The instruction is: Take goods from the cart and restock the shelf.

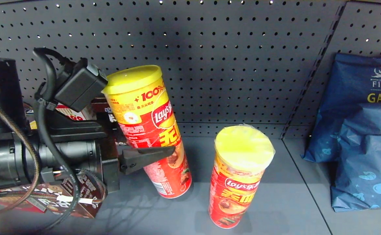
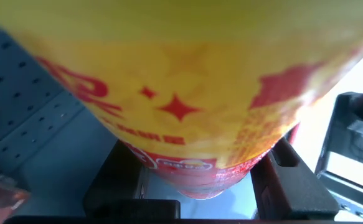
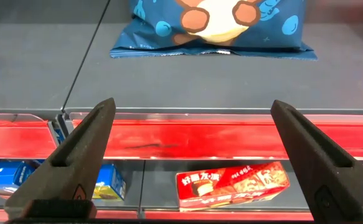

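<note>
The left pincer (image 1: 167,145), left of centre in the head view, is clamped around the middle of a chip can (image 1: 148,124). The can is tilted, its yellow lid leaning toward the upper left. Its base is low over the shelf (image 1: 275,209), though contact cannot be judged. A second can (image 1: 239,176) stands upright just right of it, apart, at lower centre. Blue bags (image 1: 360,137) lie at the right edge, and a brown box (image 1: 63,199) sits under the arm at lower left. The right pincer (image 3: 193,106) is spread wide with nothing in it, facing a red rail (image 3: 187,140) with a red box (image 3: 231,183) below it.
</note>
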Robot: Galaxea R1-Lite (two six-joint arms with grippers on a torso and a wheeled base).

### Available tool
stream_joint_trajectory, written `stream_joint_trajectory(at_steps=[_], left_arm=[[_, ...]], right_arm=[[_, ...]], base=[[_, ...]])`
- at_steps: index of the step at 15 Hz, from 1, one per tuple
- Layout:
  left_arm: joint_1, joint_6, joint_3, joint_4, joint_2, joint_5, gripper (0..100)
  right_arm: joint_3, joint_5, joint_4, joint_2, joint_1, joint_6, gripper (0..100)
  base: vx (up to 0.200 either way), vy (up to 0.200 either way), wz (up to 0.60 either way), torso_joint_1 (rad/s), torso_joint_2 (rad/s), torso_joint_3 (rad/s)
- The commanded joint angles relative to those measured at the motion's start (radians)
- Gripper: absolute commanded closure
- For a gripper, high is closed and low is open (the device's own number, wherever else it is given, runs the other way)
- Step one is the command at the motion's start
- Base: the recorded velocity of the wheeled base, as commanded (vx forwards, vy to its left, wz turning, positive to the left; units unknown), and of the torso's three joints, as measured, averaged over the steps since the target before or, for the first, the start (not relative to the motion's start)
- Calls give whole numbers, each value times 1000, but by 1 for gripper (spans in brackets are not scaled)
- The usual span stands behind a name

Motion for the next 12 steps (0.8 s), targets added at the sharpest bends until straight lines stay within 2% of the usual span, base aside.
stream_joint_trajectory(at_steps=[1,2,4,7,12], left_arm=[[23,1,-64,25,60,-2,100],[28,3,-80,35,72,-4,100],[69,12,-159,66,123,-53,100],[105,44,-163,66,156,-70,100],[125,52,-166,52,193,-85,100]], right_arm=[[0,0,-1,4,0,0,0],[0,0,-1,3,0,0,0],[0,0,-1,4,0,0,0],[0,0,-1,4,0,0,0],[0,0,-1,4,0,0,0]], base=[[0,0,0,0,0,0],[0,0,0,0,0,0],[0,0,0,0,0,0],[0,0,0,0,0,0],[0,0,0,0,0,0]])
